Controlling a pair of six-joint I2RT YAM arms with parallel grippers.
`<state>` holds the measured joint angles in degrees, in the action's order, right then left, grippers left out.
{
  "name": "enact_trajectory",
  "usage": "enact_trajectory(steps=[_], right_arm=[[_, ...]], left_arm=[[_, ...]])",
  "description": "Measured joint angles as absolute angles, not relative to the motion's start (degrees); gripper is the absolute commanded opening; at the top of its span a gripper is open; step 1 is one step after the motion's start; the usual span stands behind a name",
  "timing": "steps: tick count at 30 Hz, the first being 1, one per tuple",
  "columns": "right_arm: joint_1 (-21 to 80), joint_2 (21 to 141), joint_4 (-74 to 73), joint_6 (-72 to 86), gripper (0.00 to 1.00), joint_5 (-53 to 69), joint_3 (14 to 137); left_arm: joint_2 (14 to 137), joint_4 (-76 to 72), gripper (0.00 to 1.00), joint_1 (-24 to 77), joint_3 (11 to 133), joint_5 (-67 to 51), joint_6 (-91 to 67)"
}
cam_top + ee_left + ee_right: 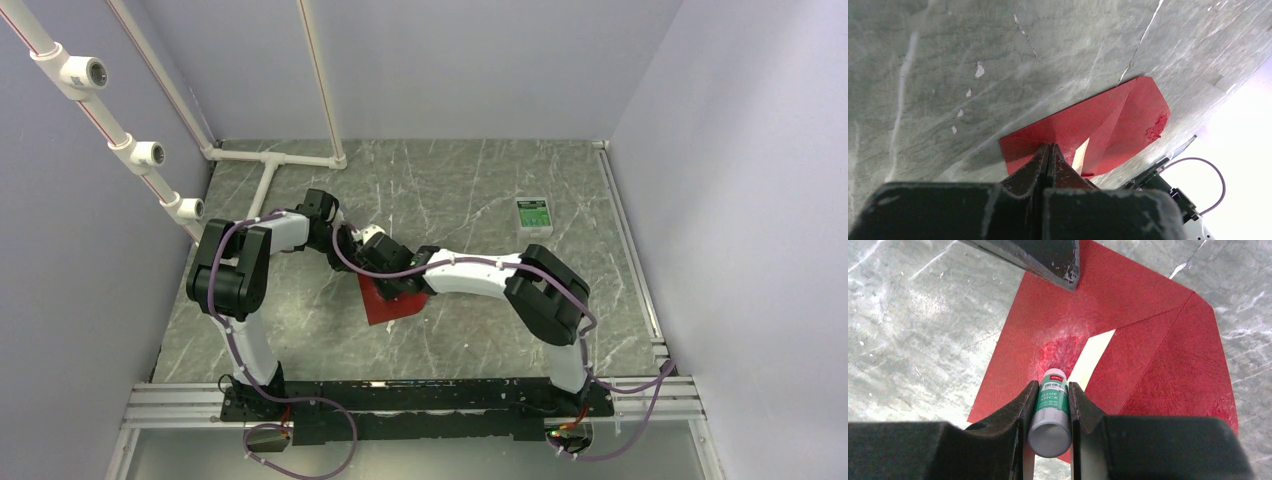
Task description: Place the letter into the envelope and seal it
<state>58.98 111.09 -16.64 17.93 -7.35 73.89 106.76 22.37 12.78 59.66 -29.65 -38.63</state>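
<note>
- Envelope [385, 305], dark red, lies flat on the grey table [480, 180] near its middle, between the two arms and under both grippers.
- Its flap [1193, 355] is open and lies flat on the table; the left wrist view shows a rough, smeared spot near the flap's tip.
- Letter [1093, 357] is inside the envelope; only a narrow pale strip shows at the mouth.
- Right gripper [1051, 387] is clamped on a green-labelled glue stick [1050, 407], whose white tip touches the envelope's body beside the pale strip, at a wet, glossy patch.
- Left gripper [1049, 150] has its fingers pressed together, nothing between them, with the tips down on the envelope's body.
- A small white-and-green box [534, 214] lies well apart on the far right of the table.
</note>
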Motion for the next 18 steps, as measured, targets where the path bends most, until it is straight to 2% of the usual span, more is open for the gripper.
enact_trajectory(steps=[10,18], right_arm=[[57.47,117.45,-21.23,19.03,0.0,-10.2,83.68],[58.24,114.48,-18.46,17.43,0.0,-9.69,78.63]], left_arm=[[106.78,22.37,0.02,12.8,59.64,-29.63,-38.63],[106.78,22.37,0.02,12.78,59.64,-29.63,-38.63]])
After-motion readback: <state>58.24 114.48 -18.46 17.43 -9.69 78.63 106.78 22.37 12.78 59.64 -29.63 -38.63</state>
